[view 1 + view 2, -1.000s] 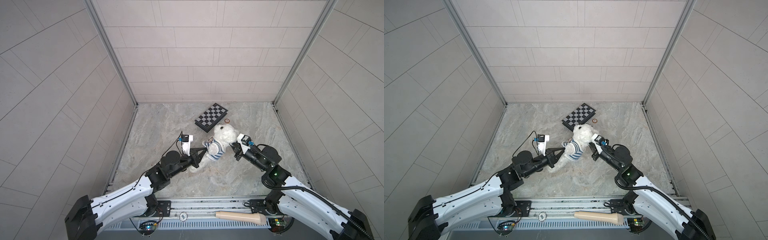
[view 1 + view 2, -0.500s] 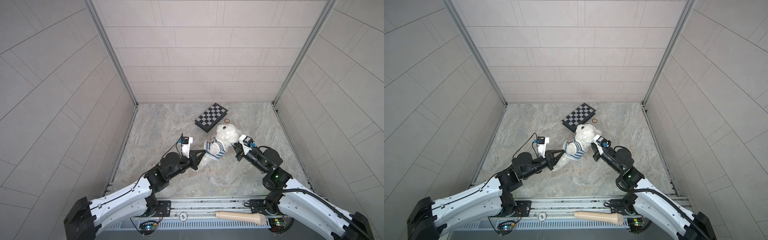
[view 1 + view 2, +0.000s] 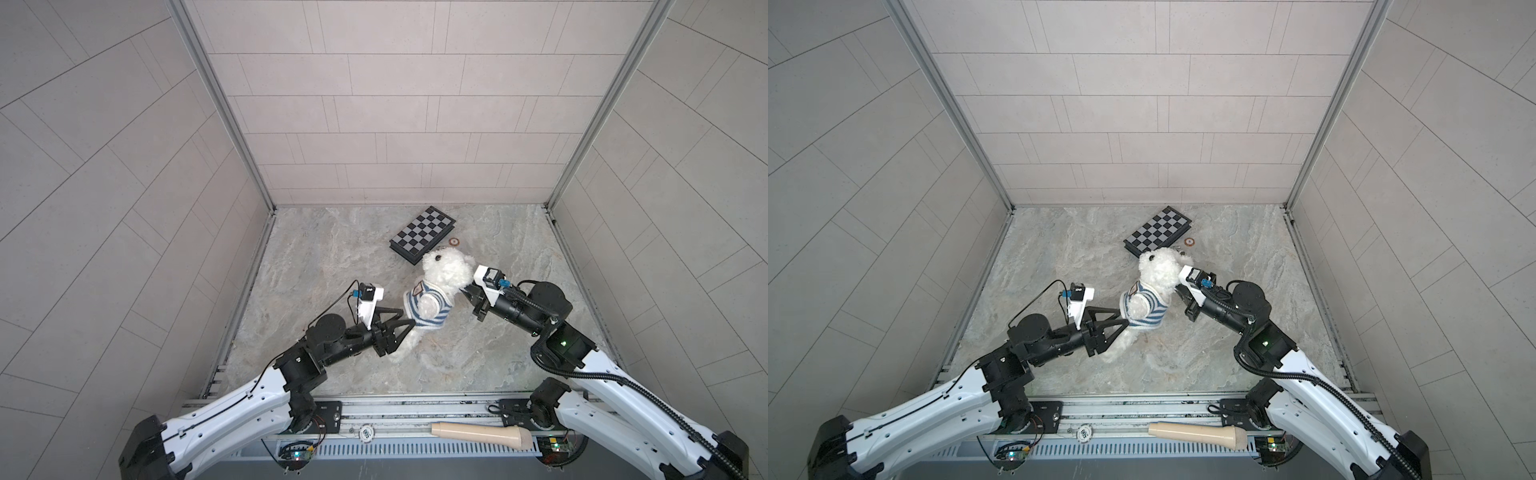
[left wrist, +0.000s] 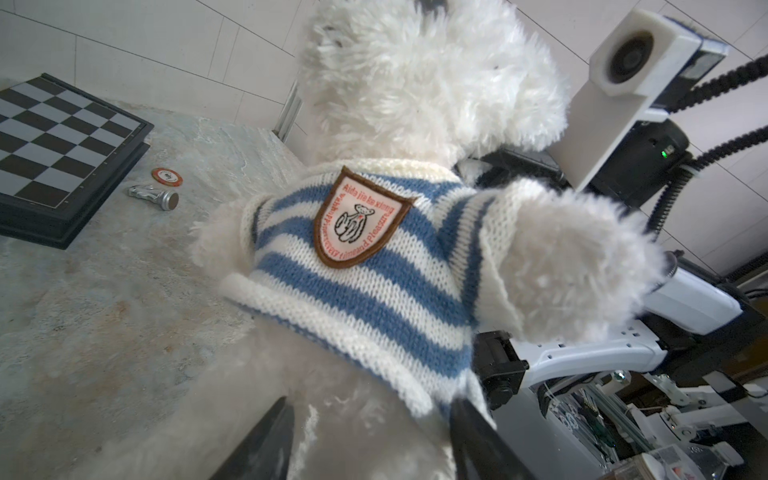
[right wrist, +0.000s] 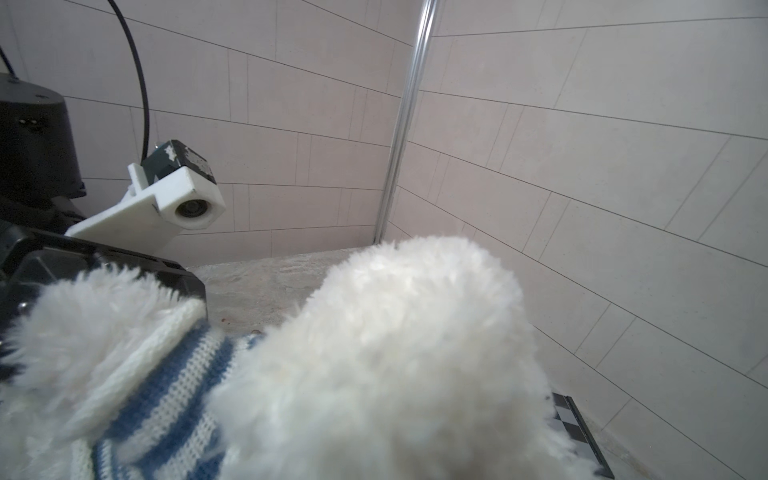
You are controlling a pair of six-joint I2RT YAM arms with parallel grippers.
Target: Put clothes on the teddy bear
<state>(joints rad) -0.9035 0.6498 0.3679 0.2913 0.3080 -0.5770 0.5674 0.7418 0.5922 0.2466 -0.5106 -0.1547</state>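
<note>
Left gripper, nearest the rail, stands with its two black fingers spread apart on either side of the teddy bear's lower belly, just under the shirt hem and clamping nothing. The bear sits propped upright in the middle of the marble table, head tipped toward the far wall. The striped shirt is already over its torso: crest badge on the chest, collar at the neck, one fluffy arm well out of its sleeve, and fur showing at the other armhole too (that side is less plain). The hem rides around mid-belly and looks a little bunched on one side. Beyond the torso, the right gripper is closed with its tips buried in fur behind the bear's shoulder; it seems to pinch the bear there and hold it up, though whether it has fur or knit I cannot tell. By my reading the dressing is all but done; what may remain is smoothing the hem and setting the bear down. Farthest back lie the chessboard, a small round chip and a toppled silver chess piece.
</note>
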